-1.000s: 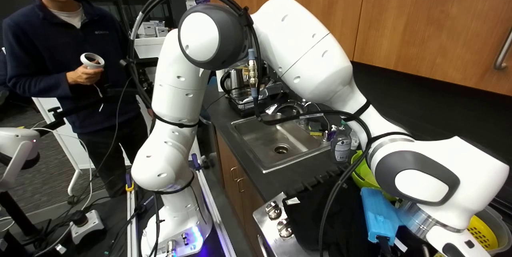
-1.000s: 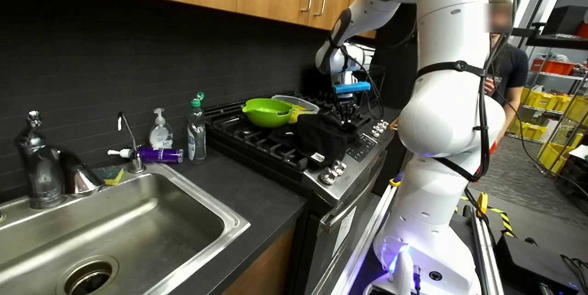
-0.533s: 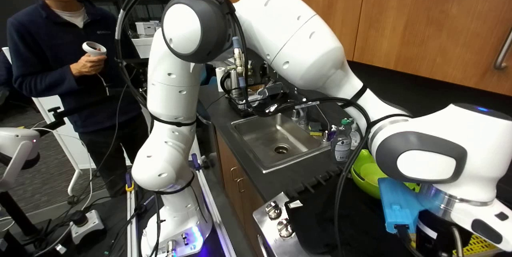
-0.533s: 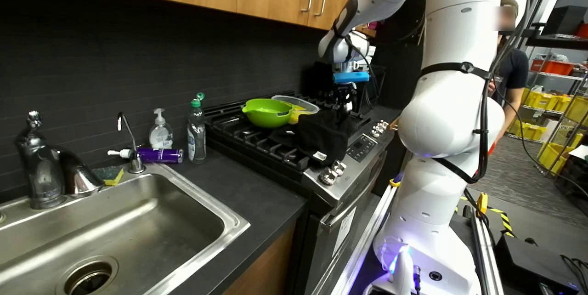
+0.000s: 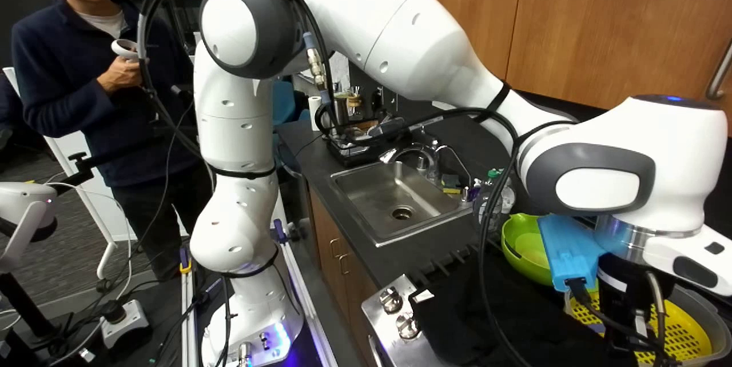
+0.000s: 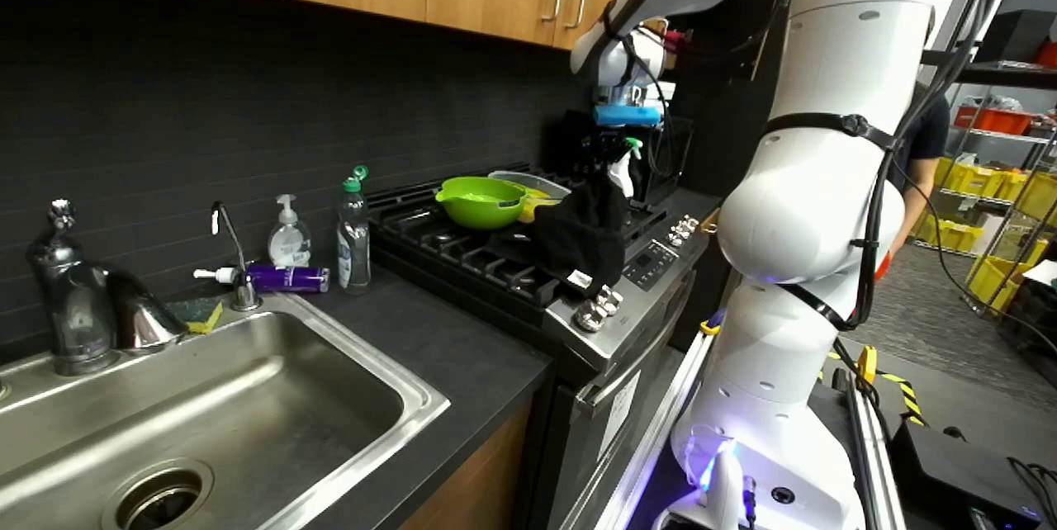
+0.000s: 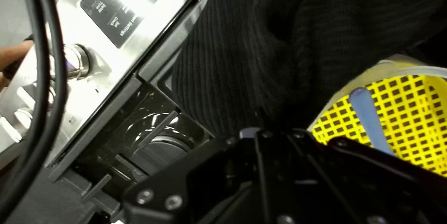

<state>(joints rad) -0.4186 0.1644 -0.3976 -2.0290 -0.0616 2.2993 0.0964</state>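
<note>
Black cloth [image 7: 244, 60], gripper [image 7: 276, 131] clamped right on it! Wrist view, upper left: control panel [image 7: 110, 16] reads "Delay Time," "Set Clock."

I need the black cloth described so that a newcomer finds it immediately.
Find the stove, then the knobs nearest the sink. The gripper pinches the black cloth beside them. Unlike the green bowl, it is ribbed fabric with a white label.

The white arm [image 5: 389, 24] arched up and over from its base [image 5: 251, 321], wrist [image 5: 623, 184] bent downward, the gripper [image 7: 281, 132] pointing down with its jaws pinched together.
</note>
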